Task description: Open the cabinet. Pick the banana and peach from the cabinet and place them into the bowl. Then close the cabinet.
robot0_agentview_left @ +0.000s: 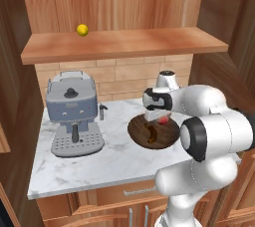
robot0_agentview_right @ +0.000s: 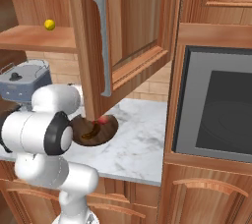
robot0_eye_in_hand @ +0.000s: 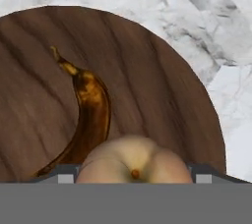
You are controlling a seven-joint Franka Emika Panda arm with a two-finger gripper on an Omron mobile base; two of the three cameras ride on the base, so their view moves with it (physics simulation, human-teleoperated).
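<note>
Nearly done: peach (robot0_eye_in_hand: 130,155) poised over the bowl (robot0_eye_in_hand: 167,90), cabinet (robot0_agentview_right: 133,26) door open.
Gripper (robot0_eye_in_hand: 133,173) pinches the peach above the mid-counter bowl, beside the banana (robot0_eye_in_hand: 92,107); dropped off-centre, it might roll over the rim, and the lifting arm could clip the door.

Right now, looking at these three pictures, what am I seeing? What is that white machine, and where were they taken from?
The white machine is a robot arm in a computer-drawn kitchen. Two pictures come from cameras behind it, on its left and right. The third looks down from its hand. On the marble counter stand a coffee machine and a wooden bowl with a browned banana inside. The pincer holds a peach over the bowl. The cabinet door is open, and a small yellow fruit sits on the shelf.
</note>
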